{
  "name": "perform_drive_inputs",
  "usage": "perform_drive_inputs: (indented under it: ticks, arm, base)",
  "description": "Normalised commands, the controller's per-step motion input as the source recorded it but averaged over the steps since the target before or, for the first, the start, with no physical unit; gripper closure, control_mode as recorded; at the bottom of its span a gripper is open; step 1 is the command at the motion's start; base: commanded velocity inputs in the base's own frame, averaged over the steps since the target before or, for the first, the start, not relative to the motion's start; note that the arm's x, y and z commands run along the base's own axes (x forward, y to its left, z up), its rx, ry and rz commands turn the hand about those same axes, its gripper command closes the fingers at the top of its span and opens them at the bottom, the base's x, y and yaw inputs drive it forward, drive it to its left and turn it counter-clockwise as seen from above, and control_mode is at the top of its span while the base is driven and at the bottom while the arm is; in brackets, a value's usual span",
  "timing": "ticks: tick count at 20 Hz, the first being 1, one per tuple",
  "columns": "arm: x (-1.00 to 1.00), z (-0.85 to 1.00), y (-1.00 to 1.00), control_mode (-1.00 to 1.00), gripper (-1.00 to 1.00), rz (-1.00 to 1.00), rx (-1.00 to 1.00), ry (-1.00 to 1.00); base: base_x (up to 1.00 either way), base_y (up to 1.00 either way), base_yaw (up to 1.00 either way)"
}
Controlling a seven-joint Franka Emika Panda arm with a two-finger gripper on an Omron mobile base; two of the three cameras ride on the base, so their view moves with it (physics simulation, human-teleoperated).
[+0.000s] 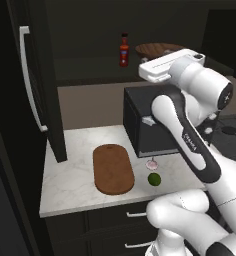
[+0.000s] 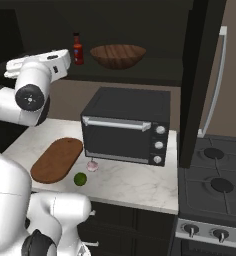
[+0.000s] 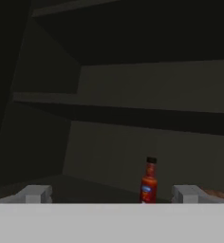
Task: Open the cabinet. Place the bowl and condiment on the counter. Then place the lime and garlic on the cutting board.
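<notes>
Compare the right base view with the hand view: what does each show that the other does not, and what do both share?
Right base view alone: the counter with the cutting board, the lime, the garlic, a black toaster oven, and the stove to the side; the open cabinet door with its silver handle.

Hand view alone: the gripper, open, its fingertips spread wide, and the bare upper shelf.

Both: the condiment standing upright on the cabinet shelf. The bowl beside it is whole from the base; the hand camera catches just a brown sliver at its right edge.
</notes>
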Motion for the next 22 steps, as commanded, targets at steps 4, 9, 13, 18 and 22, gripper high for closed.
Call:
perform_drive_inputs:
  ticks: [4, 9, 13, 18, 22]
  arm:
    - [0.44, 0.0, 0.0, -1.0, -1.0, 0.0, 0.0, 0.02]
    - [0.49, -0.02, -0.14, -1.0, -1.0, 0.0, 0.0, 0.08]
    - [0.5, -0.01, -0.18, -1.0, -1.0, 0.0, 0.0, 0.07]
    - [0.51, 0.0, -0.17, -1.0, -1.0, 0.0, 0.0, 0.07]
    - [0.57, 0.0, -0.1, -1.0, -1.0, 0.0, 0.0, 0.07]
  base:
    - [0.0, 0.0, 0.0]
    - [0.0, 0.0, 0.0]
    - [0.0, 0.0, 0.0]
    - [0.0, 0.0, 0.0]
    - [0.0, 0.0, 0.0]
